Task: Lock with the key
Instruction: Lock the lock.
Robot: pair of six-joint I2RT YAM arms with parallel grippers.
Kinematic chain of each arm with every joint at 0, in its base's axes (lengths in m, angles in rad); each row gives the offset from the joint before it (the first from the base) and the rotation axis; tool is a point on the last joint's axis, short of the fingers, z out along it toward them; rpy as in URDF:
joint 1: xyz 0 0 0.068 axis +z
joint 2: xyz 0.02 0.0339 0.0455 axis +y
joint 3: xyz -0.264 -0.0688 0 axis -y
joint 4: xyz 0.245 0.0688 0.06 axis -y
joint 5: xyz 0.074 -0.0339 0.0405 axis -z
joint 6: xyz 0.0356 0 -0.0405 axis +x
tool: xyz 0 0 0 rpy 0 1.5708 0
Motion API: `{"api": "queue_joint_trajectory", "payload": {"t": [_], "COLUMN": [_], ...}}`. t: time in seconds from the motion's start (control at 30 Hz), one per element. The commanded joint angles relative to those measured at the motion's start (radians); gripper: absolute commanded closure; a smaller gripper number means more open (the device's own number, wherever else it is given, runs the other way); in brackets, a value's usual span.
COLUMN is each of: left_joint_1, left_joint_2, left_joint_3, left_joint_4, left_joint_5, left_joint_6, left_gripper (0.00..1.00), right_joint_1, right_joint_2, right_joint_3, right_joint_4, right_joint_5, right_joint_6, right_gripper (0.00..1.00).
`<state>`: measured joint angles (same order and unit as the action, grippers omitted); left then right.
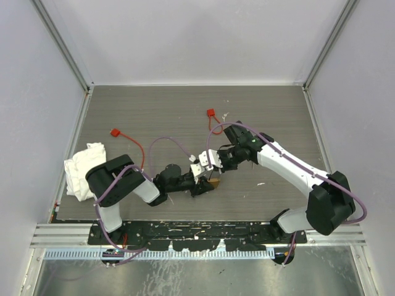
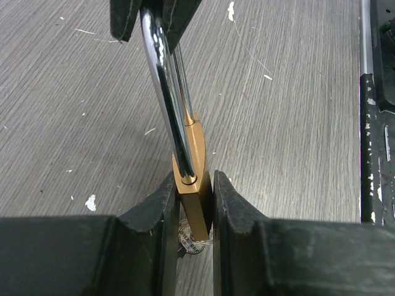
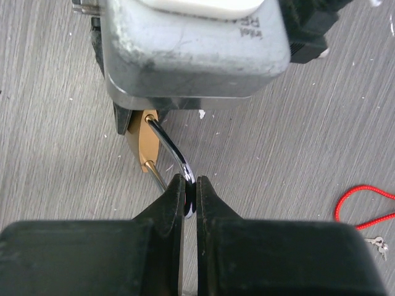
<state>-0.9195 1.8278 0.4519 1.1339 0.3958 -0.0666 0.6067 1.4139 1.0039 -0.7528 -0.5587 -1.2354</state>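
Your top camera looks down on the padlock from afar; both wrist cameras face it closely, from opposite ends.

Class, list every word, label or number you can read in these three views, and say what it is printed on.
The grey housing: small dark print, upside down at the frame's top edge, too blurred to read.
The brass padlock: no marking visible.
Nothing else carries text.

Brass-gold padlock, chrome shackle, grey wood-grain table, red cord, white cloth.
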Motion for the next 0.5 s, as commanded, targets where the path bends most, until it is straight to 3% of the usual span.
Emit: {"api": "queue_joint_trajectory", "payload": {"t": [0.0, 0.47], "left_joint_1": [0.005, -0.001], "left_joint_2": [0.005, -0.003], "left_joint_3": [0.001, 0.025], "left_joint_4": [0.093, 0.02], "left_joint_5": [-0.04, -0.085], "left_joint_6": [0.097, 0.113], "left_gripper": [1.0, 1.0], "right_joint_1": [0.052, 0.081], "right_joint_2": [0.154, 0.224], "right_joint_3": [-0.119, -0.162], "right_joint_4": [-0.436, -0.527], "right_joint_5": [0.087, -0.042], "right_joint_6": [-0.039, -0.152], "right_gripper": [0.99, 0.99]}}
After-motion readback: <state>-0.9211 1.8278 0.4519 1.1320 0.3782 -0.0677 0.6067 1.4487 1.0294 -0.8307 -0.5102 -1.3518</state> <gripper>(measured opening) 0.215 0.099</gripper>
